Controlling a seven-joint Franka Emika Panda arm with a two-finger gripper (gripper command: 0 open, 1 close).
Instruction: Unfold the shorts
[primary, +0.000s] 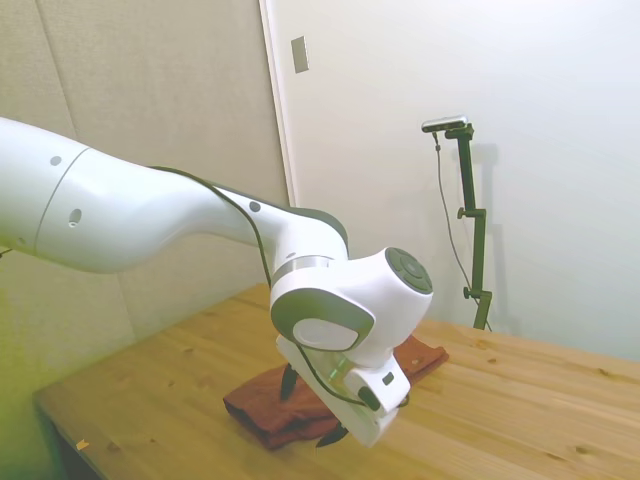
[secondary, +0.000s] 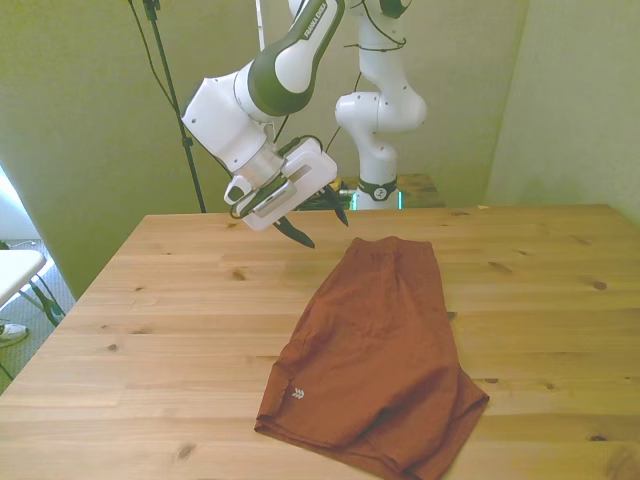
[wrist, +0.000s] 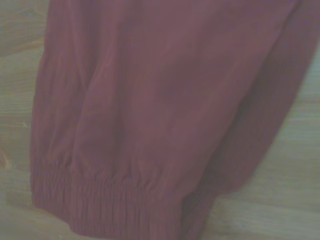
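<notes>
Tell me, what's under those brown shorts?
Only the wooden table shows around the shorts. They lie folded double, so the lower layer and anything beneath it is covered.

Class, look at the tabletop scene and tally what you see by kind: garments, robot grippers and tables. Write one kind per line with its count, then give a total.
Garments: 1, the shorts, rust-brown, lying folded on the wood.
Robot grippers: 1, the gripper, open and above the table, holding nothing.
Tables: 1, the wooden table.
Total: 3
</notes>
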